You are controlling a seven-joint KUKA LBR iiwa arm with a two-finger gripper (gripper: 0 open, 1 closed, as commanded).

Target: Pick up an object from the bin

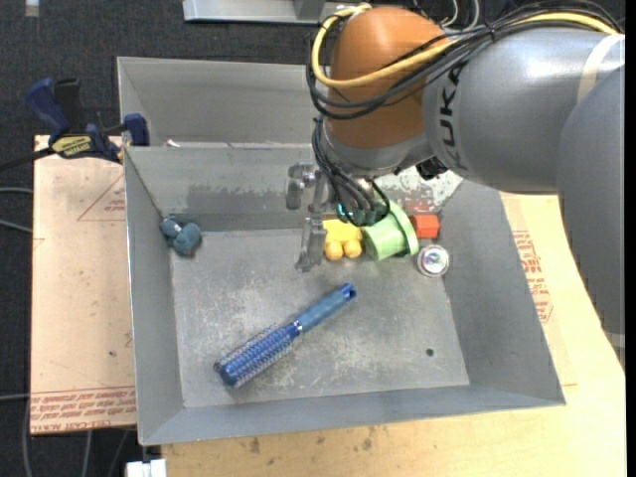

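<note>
Hanging low toward the back of the grey bin, the gripper sits just left of a lumpy yellow toy; whether it is open or closed cannot be told. Crowded on the toy's right are a green roll, an orange block and a small silver disc. A blue hairbrush lies nearer the front, and a grey-blue lump lies well apart by the left wall.

Gripper just beside yellow toy, perhaps touching
</note>
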